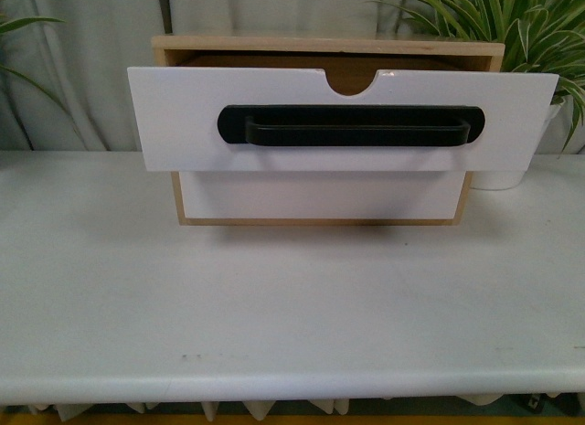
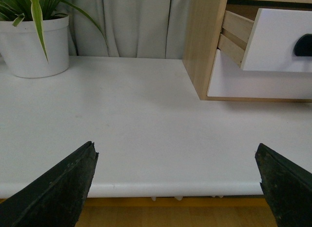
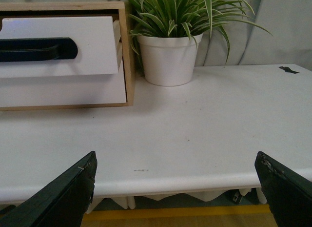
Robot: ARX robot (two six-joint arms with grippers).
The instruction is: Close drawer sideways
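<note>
The drawer is the upper one of a small wooden cabinet at the back of the white table. It has a white front, a long black oval bar handle and a semicircular notch in its top edge. It stands pulled out toward me. It also shows in the left wrist view and the right wrist view. Neither arm shows in the front view. My left gripper is open and empty over the table's front edge, left of the cabinet. My right gripper is open and empty over the front edge, right of the cabinet.
Below the drawer is a plain white drawer front, shut. A white pot with a striped plant stands right of the cabinet. Another potted plant stands at the back left. The white table stretches in front of the cabinet.
</note>
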